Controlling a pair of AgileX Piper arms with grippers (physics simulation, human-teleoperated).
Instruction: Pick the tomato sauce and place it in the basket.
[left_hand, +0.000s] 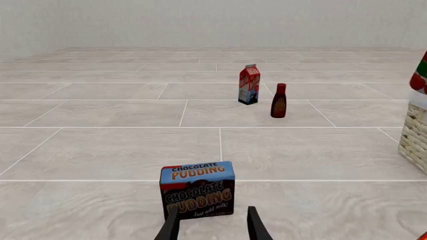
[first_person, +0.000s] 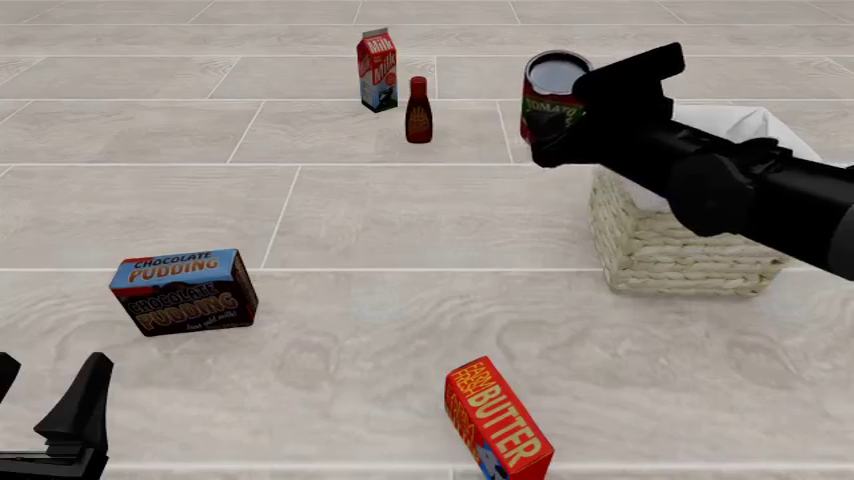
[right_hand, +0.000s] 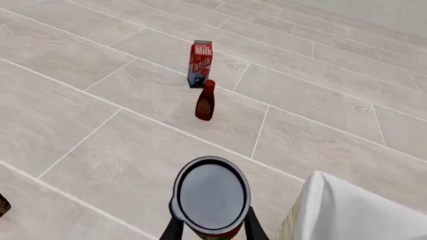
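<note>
Right gripper is clamped on the tomato sauce can, its two dark fingers pressed against the can's sides just under the grey lid, as the right wrist view shows. In the front view the can hangs in the air at upper centre-right, lifted off the floor, just left of the basket and not yet over its opening. The white cloth rim of the basket sits at the lower right of the right wrist view, close beside the can.

Further out, a dark sauce bottle and a milk carton stand together at the upper centre. A chocolate pudding box lies at the left, and a butter box at the bottom centre.

Left gripper idles with its jaws apart, holding nothing.

Risk, as I judge it: the grip is high on a smooth can, so it could slip out. Letting go too early would drop it on the rim or outside the near wall.
</note>
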